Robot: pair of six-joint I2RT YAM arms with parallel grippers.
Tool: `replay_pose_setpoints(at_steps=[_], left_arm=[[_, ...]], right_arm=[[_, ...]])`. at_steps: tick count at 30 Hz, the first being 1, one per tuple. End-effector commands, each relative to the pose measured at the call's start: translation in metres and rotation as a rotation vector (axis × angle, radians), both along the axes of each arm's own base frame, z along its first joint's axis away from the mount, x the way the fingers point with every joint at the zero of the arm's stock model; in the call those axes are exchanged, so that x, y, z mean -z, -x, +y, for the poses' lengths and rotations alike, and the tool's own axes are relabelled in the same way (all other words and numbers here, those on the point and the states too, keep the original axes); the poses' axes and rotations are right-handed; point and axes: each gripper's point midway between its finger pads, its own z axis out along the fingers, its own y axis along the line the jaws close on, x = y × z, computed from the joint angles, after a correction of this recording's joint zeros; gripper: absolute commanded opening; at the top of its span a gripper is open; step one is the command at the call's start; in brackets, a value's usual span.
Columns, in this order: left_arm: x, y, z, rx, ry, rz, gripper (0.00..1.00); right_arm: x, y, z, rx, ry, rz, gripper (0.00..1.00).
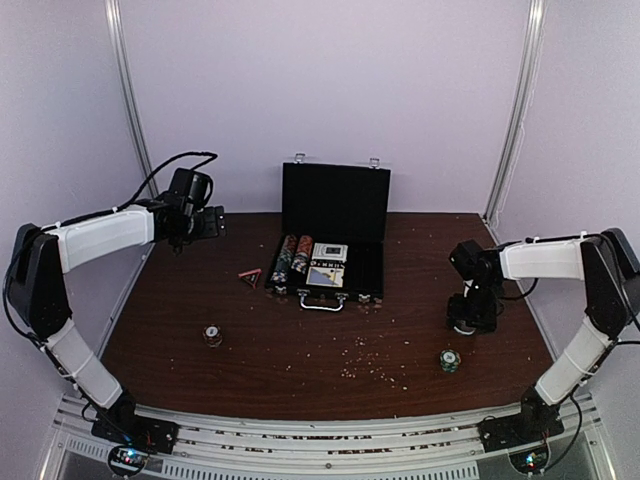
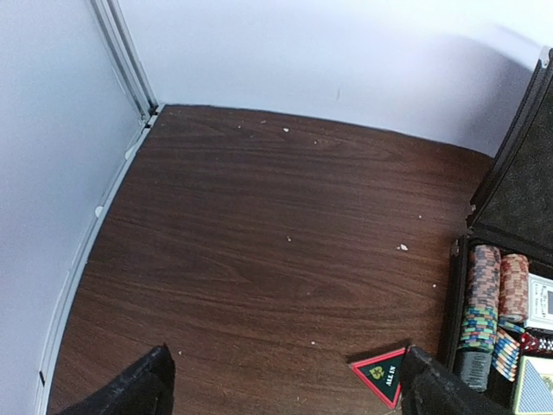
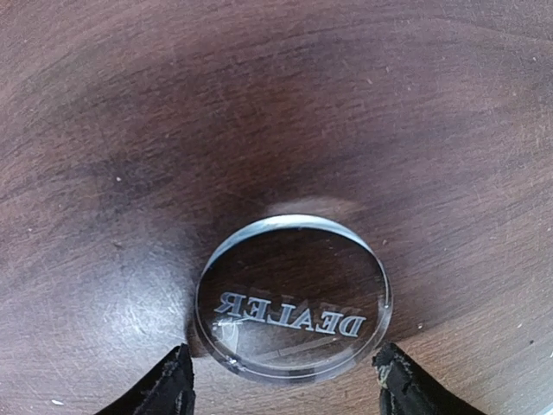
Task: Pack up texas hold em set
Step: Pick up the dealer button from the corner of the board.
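– So, where does the set lie on the surface (image 1: 300, 385)?
– Mostly in the open case (image 1: 335, 200) at the back middle, with its lid up and chips (image 1: 292, 258) and cards (image 1: 328, 253) in the tray. Loose bits sit around it. A small chip stack (image 1: 212, 336) is front-left, another stack (image 1: 449, 360) is front-right, and a red triangle (image 1: 250, 275) lies just left of the case.
– Which arm is nearer the next piece?
– Right. The right gripper (image 3: 283, 363) points straight down over a clear dealer button (image 3: 294, 298) lying flat. Its fingers (image 3: 168, 389) stand wide on either side of the disc, and nothing is lifted. The button is round, so it has no long axis. The case lies left and back from there.
– And the left gripper (image 2: 285, 372)?
– High at the back-left, spread wide, holding nothing.
– Anything hard to tell?
– Whether the fingers touch the button's rim. From above, the gripper hides part of the button.
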Motion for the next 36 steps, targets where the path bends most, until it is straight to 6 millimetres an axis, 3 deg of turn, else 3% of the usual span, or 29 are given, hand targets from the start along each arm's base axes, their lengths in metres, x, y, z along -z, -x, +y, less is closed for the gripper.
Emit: replay_pose_setpoints(at_steps=[1,18,36], left_arm=[[-0.015,-0.009,-0.001,0.01,0.0,-0.043,0.92],[-0.013,-0.012,0.006,0.03,0.009,-0.049,0.92],[-0.016,-0.013,0.007,0.038,0.034,-0.06,0.92]], right_arm=[[0.003,0.002,-0.004,0.018,0.028,0.004,0.72],[0.012,-0.01,-0.005,0.058,0.042,-0.028,0.74],[0.026,0.003,-0.021,0.048,0.113,0.011,0.74]])
